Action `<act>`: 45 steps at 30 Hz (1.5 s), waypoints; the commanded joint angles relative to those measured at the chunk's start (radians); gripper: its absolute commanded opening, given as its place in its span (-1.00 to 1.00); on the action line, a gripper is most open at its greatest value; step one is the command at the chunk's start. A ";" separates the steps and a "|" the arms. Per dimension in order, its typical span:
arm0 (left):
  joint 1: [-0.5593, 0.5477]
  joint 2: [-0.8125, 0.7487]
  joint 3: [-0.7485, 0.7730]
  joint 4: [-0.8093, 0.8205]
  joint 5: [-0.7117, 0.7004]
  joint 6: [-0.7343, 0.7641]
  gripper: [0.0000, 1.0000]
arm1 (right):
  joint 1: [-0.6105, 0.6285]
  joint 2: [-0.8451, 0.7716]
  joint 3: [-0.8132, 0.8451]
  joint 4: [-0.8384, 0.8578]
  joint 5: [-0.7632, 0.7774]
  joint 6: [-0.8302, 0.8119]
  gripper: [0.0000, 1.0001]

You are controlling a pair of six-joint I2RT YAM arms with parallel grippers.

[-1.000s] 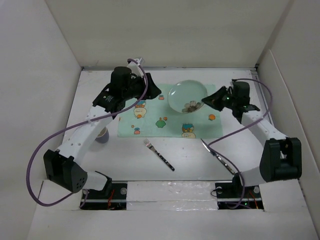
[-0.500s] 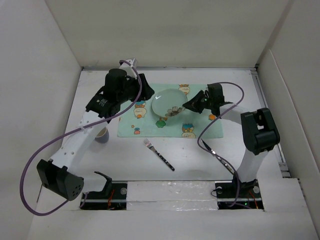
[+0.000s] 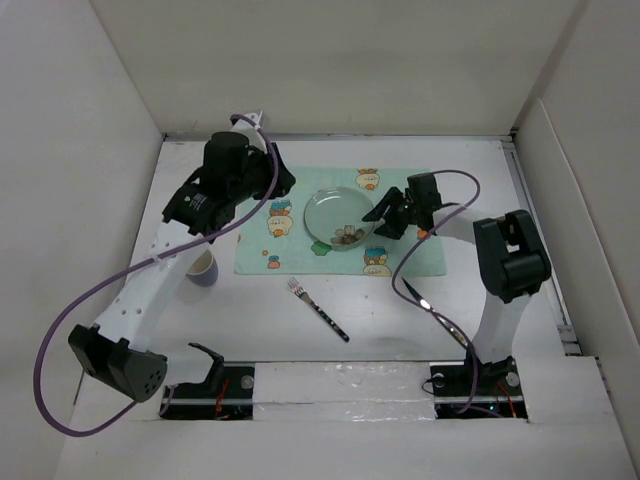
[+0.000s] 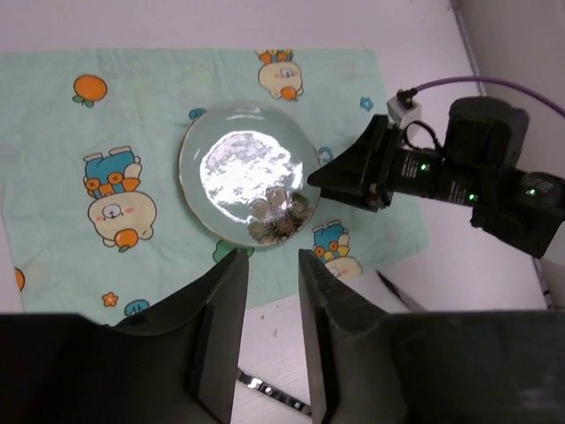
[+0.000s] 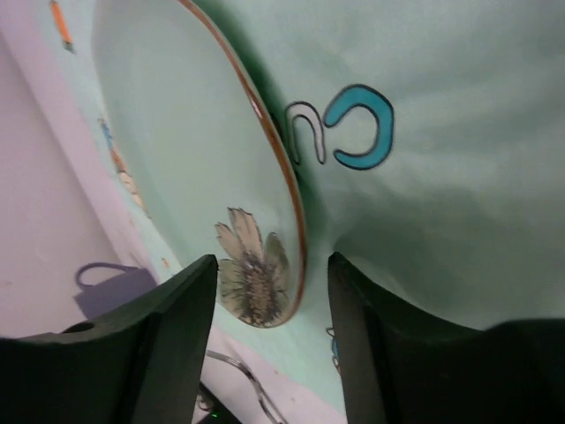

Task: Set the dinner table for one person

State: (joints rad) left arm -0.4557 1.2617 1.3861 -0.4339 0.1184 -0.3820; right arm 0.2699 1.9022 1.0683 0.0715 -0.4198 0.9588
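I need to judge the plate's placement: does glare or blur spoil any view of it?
Left wrist: a bright glare patch covers the middle of the plate, rim clear. Right wrist: the plate is sharp, the dark fingers in front blurred. Top view: only a little glare on the rim, plate small but clear.

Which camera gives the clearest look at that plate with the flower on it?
The left wrist view: the whole plate shows from above, lying on the placemat. The top external view shows the plate whole but small. The right wrist view shows only a close slice of its rim and flower.
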 commanded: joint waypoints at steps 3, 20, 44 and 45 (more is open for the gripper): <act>0.006 0.019 0.261 -0.055 -0.091 0.019 -1.00 | 0.023 -0.103 0.194 -0.319 0.181 -0.219 0.30; 0.006 -0.196 0.389 -0.181 -0.276 -0.182 -0.12 | 0.415 -0.165 0.398 -0.346 0.164 -0.359 -1.00; 0.006 -0.358 0.160 -0.259 -0.042 -0.178 -0.03 | 0.778 0.696 1.492 -0.504 0.208 -0.235 0.78; 0.006 -0.360 0.162 -0.267 -0.043 -0.172 -0.02 | 0.778 0.716 1.490 -0.489 0.207 -0.223 0.78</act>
State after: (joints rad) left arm -0.4515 0.9272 1.5421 -0.7082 0.0460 -0.5835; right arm 1.0531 2.5965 2.5000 -0.4782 -0.2142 0.6785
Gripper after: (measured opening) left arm 0.488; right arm 0.888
